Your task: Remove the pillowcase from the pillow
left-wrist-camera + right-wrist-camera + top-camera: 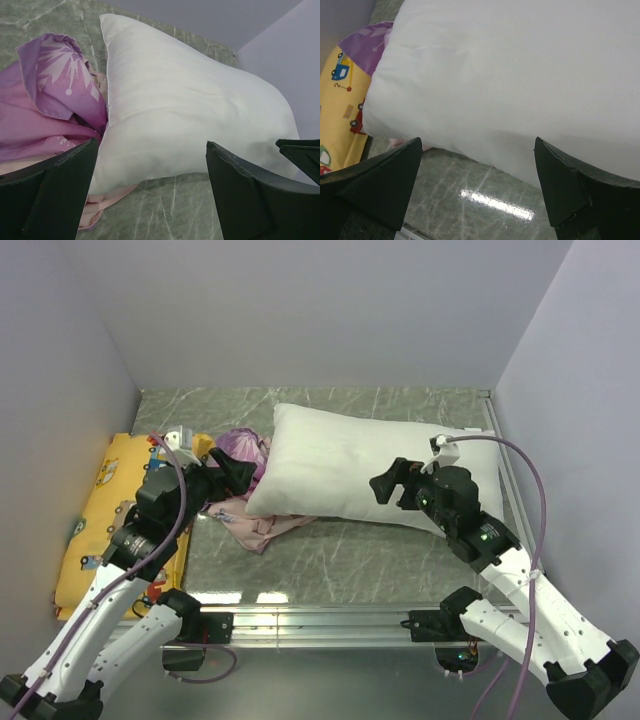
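The plain white pillow (350, 460) lies bare across the middle of the table. The purple-pink pillowcase (243, 452) is crumpled at its left end, and its pale pink inner side (258, 527) reaches under the pillow's near left corner. My left gripper (232, 472) is open and empty, high over the pillowcase by that end. In the left wrist view the gripper (150, 200) faces the pillow (190, 110) and pillowcase (55, 90). My right gripper (392, 480) is open and empty over the pillow's near edge. The right wrist view shows the gripper (477, 190), the pillow (520, 75) and the pillowcase (372, 47).
A yellow cushion with cartoon vehicles (110, 510) lies along the left wall; it also shows in the right wrist view (340, 115). Grey walls close in the left, back and right. The green marble table top (340, 550) runs to a metal rail (320, 618) at the near edge.
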Controlling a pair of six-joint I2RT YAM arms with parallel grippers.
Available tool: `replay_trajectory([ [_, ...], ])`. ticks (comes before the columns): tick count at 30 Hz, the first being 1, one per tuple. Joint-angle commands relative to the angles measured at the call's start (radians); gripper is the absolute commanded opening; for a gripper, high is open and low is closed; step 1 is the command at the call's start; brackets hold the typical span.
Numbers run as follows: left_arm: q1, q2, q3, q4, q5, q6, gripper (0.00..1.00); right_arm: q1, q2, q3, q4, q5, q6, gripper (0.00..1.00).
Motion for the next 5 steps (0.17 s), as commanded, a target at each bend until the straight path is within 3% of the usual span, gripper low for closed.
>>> replay_trajectory([
  [1,-0.003,-0.018,-0.015,0.039,0.023,0.015,0.94,-0.004,-0.009,0.008,0.016,0.021,-0.024,1.00],
  [5,-0.002,-0.024,-0.014,0.054,0.014,0.021,0.95,-0.004,-0.007,0.016,0.010,0.027,-0.030,1.00],
])
